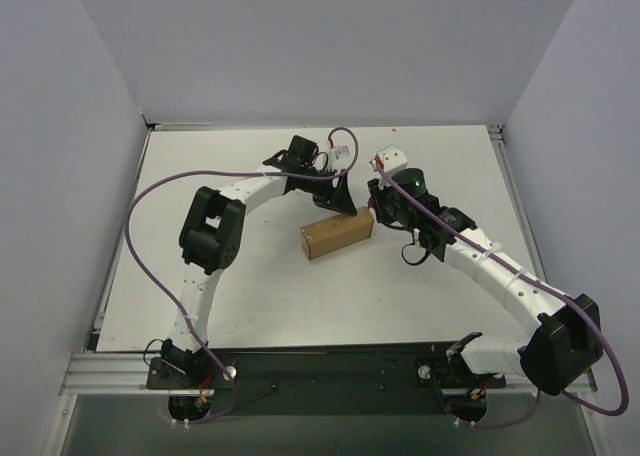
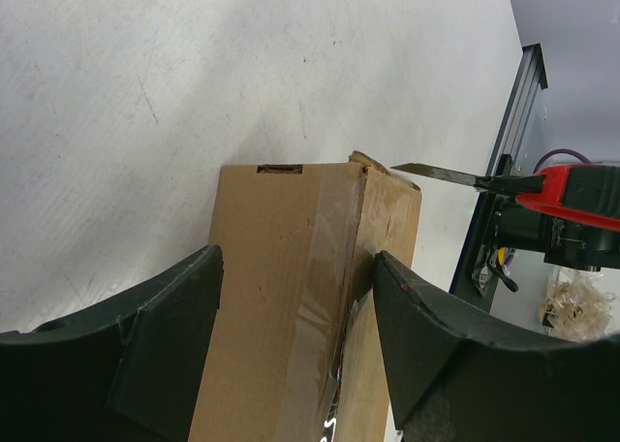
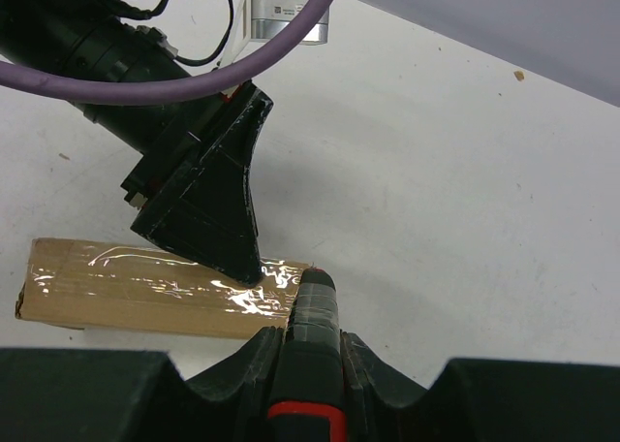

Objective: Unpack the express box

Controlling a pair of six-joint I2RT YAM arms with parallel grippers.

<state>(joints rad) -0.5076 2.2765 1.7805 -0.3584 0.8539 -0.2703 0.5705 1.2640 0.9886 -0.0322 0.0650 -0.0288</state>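
The left gripper [image 2: 297,260] is part open over the express box [image 2: 291,306]. Its two black fingers [image 2: 165,355] are at the top of the carton, which runs out ahead of the tips. The carton is closed, with clear tape along its seam. At the far end, a flap corner on the gripper's right is slightly lifted and ragged, and nothing of the inside shows. Just beyond that corner, ahead and to the right, the bare blade of a red-and-black utility knife [image 2: 504,182] points at the box end; whether the tip touches the cardboard cannot be told. The right gripper [image 3: 308,350] is clamped on the knife's handle and faces the left gripper across the end of the box. Under both, the box rests flat on a white table [image 1: 250,306] with faint scuffs. Purple cables [image 1: 150,191] loop along both arms. Farther out, an aluminium rail [image 1: 110,371] edges the table where the arm bases are bolted, and plain pale grey walls [image 1: 300,46] close the other sides.
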